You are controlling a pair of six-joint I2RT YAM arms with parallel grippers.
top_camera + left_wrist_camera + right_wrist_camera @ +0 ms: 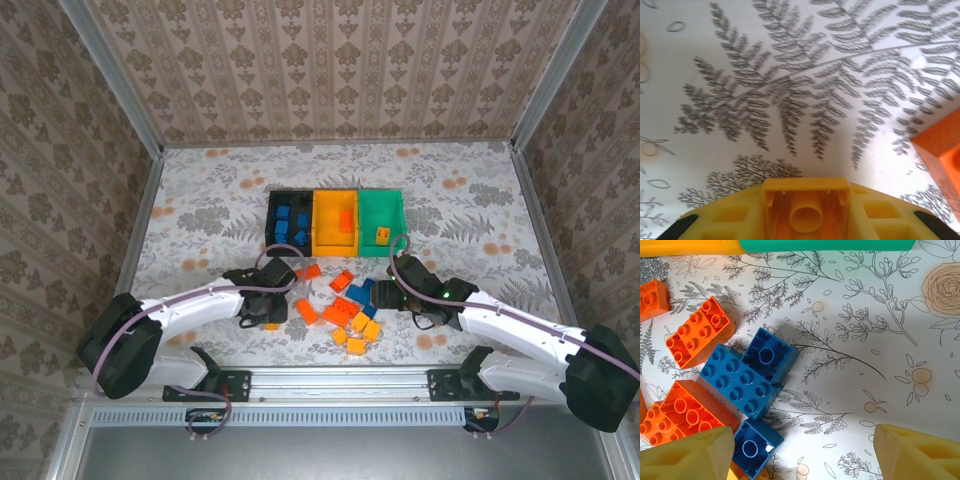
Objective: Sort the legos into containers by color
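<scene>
Nearest the lens in the left wrist view, a yellow-orange brick point(806, 210) is seen from its hollow underside. It is clamped between the yellow fingers point(722, 220) of the left hand point(806, 227), which is closed on it. Beyond it lies the fern-printed counter point(790, 75). A red-orange brick point(942, 155) is cut off by the right edge.

In the right wrist view, the yellow fingertips point(685, 455) of the right hand point(802, 455) are held well apart at the lower corners, with nothing gripped between them. Three blue bricks point(740, 380) are shown touching in a cluster, the lowest one just beside the finger at lower left. Red-orange bricks point(700, 332) are grouped further left. The walls of the yellow-orange bin point(690, 246) and the green bin point(825, 245) are seen along the top edge.

In the top view, three joined bins are set in a row near the middle of the counter, with the black bin point(290, 194) at the left, the yellow-orange one in the centre and the green one at the right.
- **Black bin:** several blue pieces point(285, 225) are contained here.
- **Yellow-orange bin:** one red-orange piece point(347, 221) is contained here.
- **Green bin:** one yellow-orange piece point(382, 235) is contained here.

The loose pile point(345, 305) of mixed bricks is shown in front of the bins, between the two hands. The left hand is placed at the pile's left edge and the right hand at its right edge.
</scene>
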